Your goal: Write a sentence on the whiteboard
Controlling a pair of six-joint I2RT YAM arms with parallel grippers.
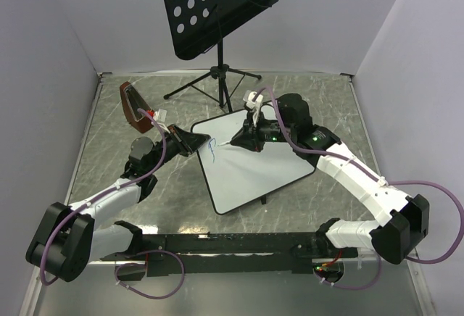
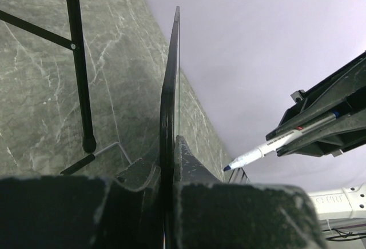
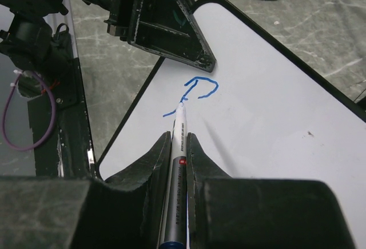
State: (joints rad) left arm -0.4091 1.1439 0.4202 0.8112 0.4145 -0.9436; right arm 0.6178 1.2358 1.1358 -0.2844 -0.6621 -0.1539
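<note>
Our left gripper (image 2: 170, 157) pinching whiteboard (image 3: 269, 123) edge, right gripper (image 3: 180, 140) clamped on marker (image 3: 177, 175). We reckon pressing too hard shifts board, sentence (image 3: 201, 87) goes wonky.

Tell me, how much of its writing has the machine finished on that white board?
Barely started. Done: the left claw grips the whiteboard by its edge, and a few blue strokes, perhaps one letter, sit near that claw. In hand: the right claw holds a marker with its tip just off the board, near those strokes. Left: nearly the whole sentence; the board's remaining surface looks blank.
</note>
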